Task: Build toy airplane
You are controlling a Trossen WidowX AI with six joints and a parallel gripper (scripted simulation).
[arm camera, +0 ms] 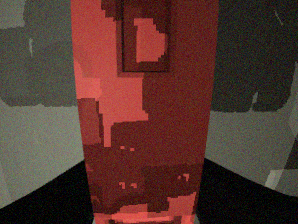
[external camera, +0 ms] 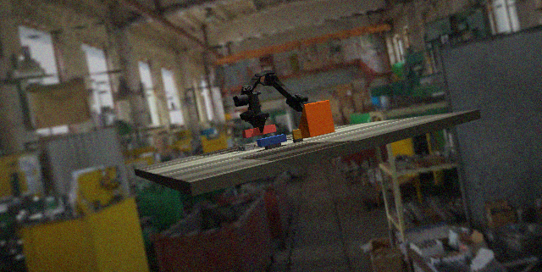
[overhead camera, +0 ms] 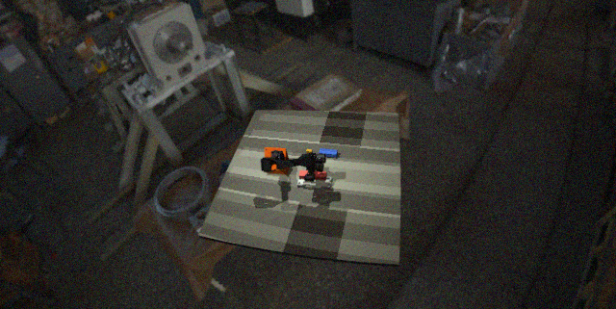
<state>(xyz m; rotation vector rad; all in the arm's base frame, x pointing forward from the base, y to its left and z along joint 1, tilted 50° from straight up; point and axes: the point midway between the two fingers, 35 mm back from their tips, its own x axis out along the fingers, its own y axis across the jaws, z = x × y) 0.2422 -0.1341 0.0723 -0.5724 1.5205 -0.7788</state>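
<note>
My gripper (overhead camera: 313,168) (external camera: 257,125) is shut on the red fuselage (overhead camera: 317,174) (external camera: 259,130) (arm camera: 145,125). It holds the fuselage level, right over the white jig cradle (overhead camera: 308,184). I cannot tell whether the fuselage touches the cradle. In the wrist view the fuselage fills the middle, with a rectangular socket (arm camera: 145,40) near its far end. The blue wing (overhead camera: 328,152) (external camera: 271,140) lies on the table just behind the jig. The small yellow tail fin (overhead camera: 309,151) (external camera: 297,135) lies beside the wing, close to the arm's base.
The arm's orange base block (overhead camera: 275,154) (external camera: 318,119) stands left of the jig. The striped table top (overhead camera: 366,213) (external camera: 212,170) reaches well beyond the parts. A white bench with a fan and a hose coil stand off the table's left side.
</note>
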